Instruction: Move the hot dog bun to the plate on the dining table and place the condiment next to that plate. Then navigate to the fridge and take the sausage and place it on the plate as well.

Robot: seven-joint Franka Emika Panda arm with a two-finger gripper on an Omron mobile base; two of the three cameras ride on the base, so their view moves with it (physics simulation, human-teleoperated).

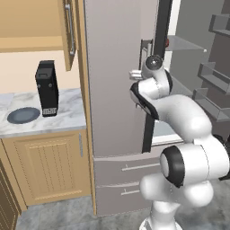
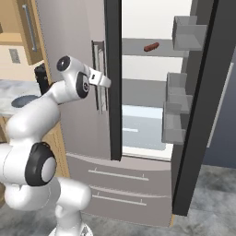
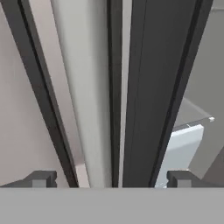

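Gripper (image 3: 111, 179): jaws spread wide, empty, its two dark tips at the bottom of the hand view, one either side of the dark vertical edge of the fridge's (image 2: 78, 69) shut left door and the pale strip beside it; in the right base view the hand sits centre-left, level with that door's handle. Right door (image 2: 203, 106): swung open, grey bins on its inner face, right of frame. Sausage (image 2: 150, 47): small, reddish-brown, lying on an upper shelf, top centre of the right base view, well apart from the hand, higher and deeper inside. Risks, as judgement: the hand points at the door edge, not the opening, so a straight advance would likely strike the edge or the handle; the reach must go right, up and inward, where elbow or wrist could brush the shelf front or the door bins; the sausage is small and round and may roll from jaws closing off-centre. Kitchen counter: lower left of the left base view, carrying a dark box (image 1: 47, 87) and a blue-grey plate (image 1: 23, 115), not the task's.
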